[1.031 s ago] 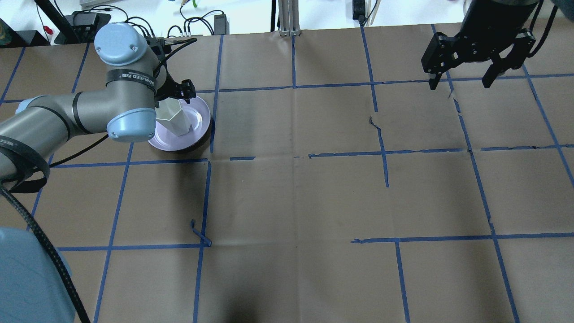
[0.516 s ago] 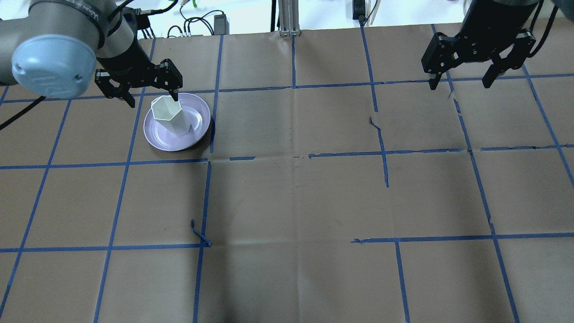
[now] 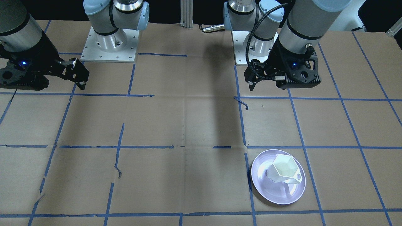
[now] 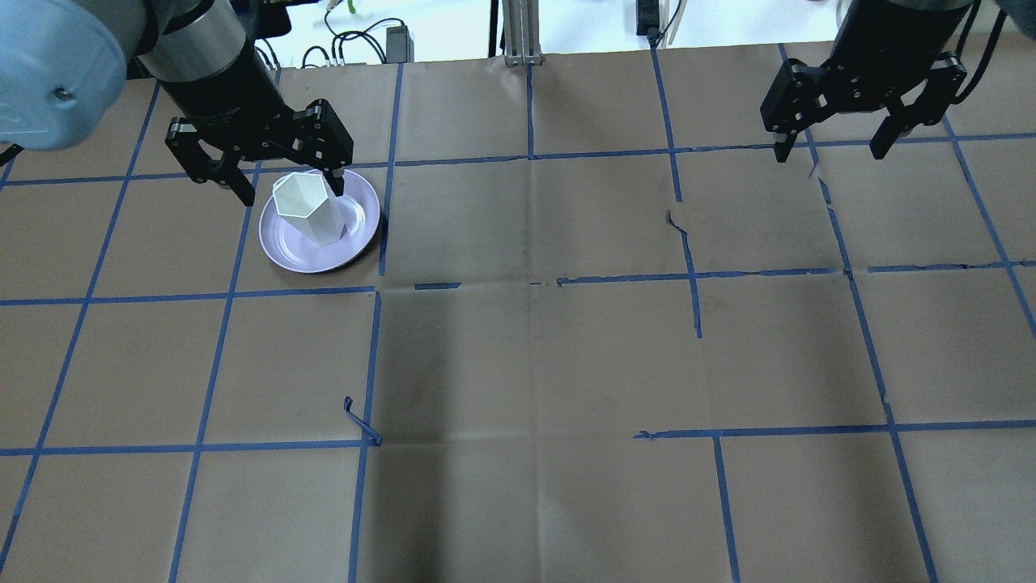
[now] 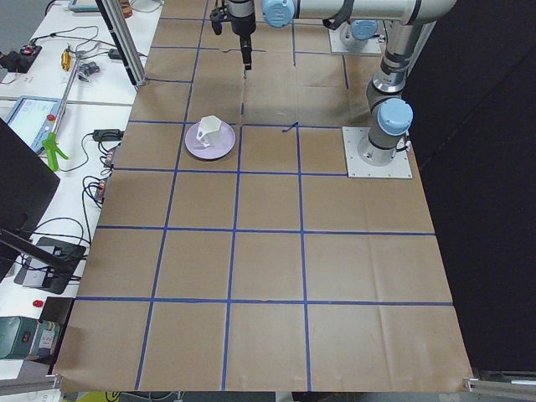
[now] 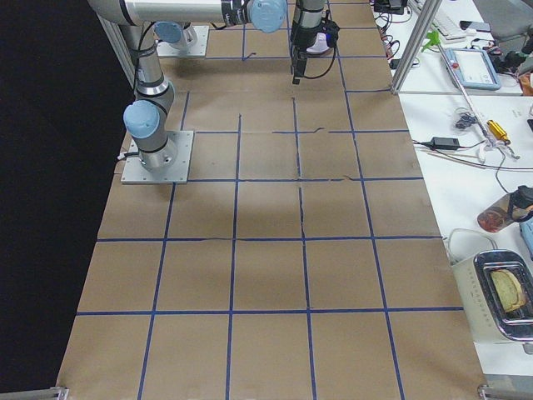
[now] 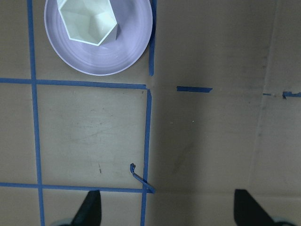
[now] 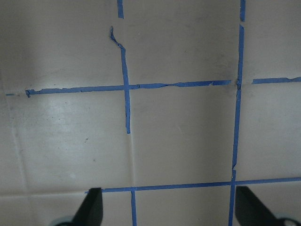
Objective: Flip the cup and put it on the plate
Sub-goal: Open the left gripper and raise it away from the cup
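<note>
The white faceted cup (image 4: 306,206) stands upright, mouth up, on the lavender plate (image 4: 291,243) at the table's far left. It also shows in the front view (image 3: 284,169) on the plate (image 3: 273,191), and at the top of the left wrist view (image 7: 87,21) on the plate (image 7: 124,52). My left gripper (image 4: 289,189) hangs open and empty, high above the cup and apart from it; its fingertips (image 7: 89,207) are spread wide. My right gripper (image 4: 828,152) is open and empty above the far right of the table; its fingertips (image 8: 91,207) are wide apart.
Brown paper with a blue tape grid covers the table. A loose curl of tape (image 4: 360,421) sticks up at front left. The arm bases (image 3: 110,40) stand at the robot's side. Cables and a metal post (image 4: 518,32) line the far edge.
My left arm has swung up and back from the cup, and its open gripper now hangs higher. The cup stays upright on the plate. The right arm has not moved.
</note>
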Controlling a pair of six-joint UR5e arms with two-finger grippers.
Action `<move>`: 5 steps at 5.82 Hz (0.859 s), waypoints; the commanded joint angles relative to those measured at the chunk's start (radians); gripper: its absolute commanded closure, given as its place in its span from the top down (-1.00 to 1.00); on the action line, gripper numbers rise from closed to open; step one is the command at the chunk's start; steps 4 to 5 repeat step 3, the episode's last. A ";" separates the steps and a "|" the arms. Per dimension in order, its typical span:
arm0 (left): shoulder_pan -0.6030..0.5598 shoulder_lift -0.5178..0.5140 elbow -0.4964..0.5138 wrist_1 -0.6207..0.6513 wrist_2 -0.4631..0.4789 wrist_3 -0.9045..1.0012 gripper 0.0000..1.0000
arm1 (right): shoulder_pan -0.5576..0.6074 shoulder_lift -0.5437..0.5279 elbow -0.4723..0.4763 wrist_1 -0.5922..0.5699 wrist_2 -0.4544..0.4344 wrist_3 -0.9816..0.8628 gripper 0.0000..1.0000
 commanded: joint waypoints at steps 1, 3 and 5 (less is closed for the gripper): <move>-0.013 0.012 0.002 -0.006 0.019 -0.002 0.99 | 0.000 0.000 0.000 0.000 0.000 0.000 1.00; -0.013 0.012 0.002 -0.002 0.017 -0.001 0.99 | 0.000 0.000 0.000 0.000 0.000 0.000 1.00; -0.013 0.012 0.002 -0.002 0.017 -0.001 0.99 | 0.000 0.000 0.000 0.000 0.000 0.000 1.00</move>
